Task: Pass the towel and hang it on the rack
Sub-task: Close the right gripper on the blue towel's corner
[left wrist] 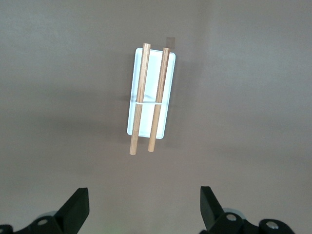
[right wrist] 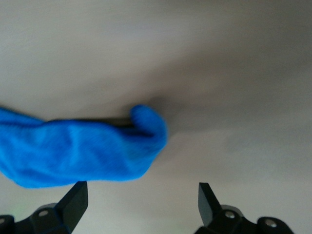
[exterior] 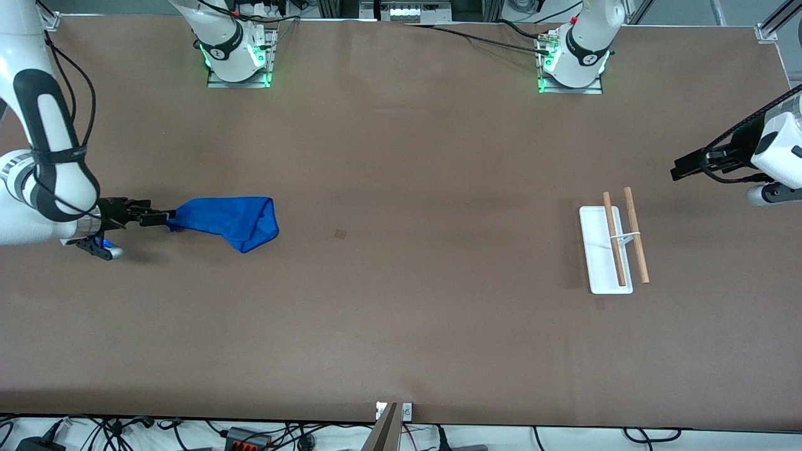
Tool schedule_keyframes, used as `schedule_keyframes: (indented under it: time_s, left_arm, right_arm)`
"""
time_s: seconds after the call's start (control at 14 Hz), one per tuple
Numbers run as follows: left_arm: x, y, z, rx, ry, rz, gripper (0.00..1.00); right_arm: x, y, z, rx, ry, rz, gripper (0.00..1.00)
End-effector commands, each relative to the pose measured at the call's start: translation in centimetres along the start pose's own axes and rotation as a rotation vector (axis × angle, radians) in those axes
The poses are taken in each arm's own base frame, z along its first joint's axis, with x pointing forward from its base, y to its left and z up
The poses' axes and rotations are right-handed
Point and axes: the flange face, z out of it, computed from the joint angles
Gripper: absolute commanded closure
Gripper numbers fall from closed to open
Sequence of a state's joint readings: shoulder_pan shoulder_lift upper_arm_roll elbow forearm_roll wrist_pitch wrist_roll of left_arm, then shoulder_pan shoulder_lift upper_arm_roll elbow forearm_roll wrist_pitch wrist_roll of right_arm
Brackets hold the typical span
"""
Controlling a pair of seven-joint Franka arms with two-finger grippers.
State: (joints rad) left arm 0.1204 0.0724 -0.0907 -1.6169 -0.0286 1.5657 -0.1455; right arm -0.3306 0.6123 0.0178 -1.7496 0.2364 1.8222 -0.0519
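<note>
The towel [exterior: 232, 220] is lying crumpled on the table toward my right arm's end, well apart from the rack [exterior: 606, 250]. My right gripper [exterior: 164, 217] is hovering open at its bunched corner, gripping nothing, still a little above it; my left gripper [exterior: 680, 170] is waiting open over the rack's end. Being soft, light and floppy, it is asking for a pinch on that thick corner fold.

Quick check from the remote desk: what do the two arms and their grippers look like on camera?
Both arms are glossy white with black joint bands and loose black cables along the links. Their round bases glow green on metal plates. The right gripper and left gripper are black, each with two angular fingers. A small blue light shows under the right wrist.
</note>
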Motion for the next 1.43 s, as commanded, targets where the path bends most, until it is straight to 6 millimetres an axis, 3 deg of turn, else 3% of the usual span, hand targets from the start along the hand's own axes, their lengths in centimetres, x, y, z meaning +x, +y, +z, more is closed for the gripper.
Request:
schedule_keyframes:
  time_s: [0.0,0.14,0.43,0.5,0.79,1.14,1.36]
  left_arm:
    - [0.2,-0.3,-0.7,-0.014,-0.004,-0.006,0.0]
    - [0.2,-0.3,-0.6,-0.014,-0.004,-0.005,0.0]
    - [0.4,-0.6,-0.4,-0.015,-0.01,-0.008,0.0]
    - [0.4,-0.6,-0.4,-0.016,-0.009,-0.008,0.0]
    - [0.5,-0.6,-0.3,-0.017,-0.01,-0.01,0.0]
    - [0.5,-0.6,-0.3,-0.017,-0.012,-0.01,0.0]
    - [0.4,-0.6,-0.4,-0.017,-0.009,-0.01,0.0]
  right_arm:
    - [0.7,0.1,0.2,0.104,-0.001,0.05,0.0]
    - [1.9,0.8,1.4,0.16,0.03,0.085,0.0]
    - [2.3,1.9,2.0,0.178,0.028,0.107,0.0]
    - [2.2,2.0,1.9,0.179,0.027,0.107,0.05]
    - [2.2,2.0,2.0,0.175,0.023,0.093,0.39]
    - [2.3,2.2,2.5,0.179,0.014,0.096,0.53]
    - [2.4,2.4,2.9,0.181,0.01,0.062,0.74]
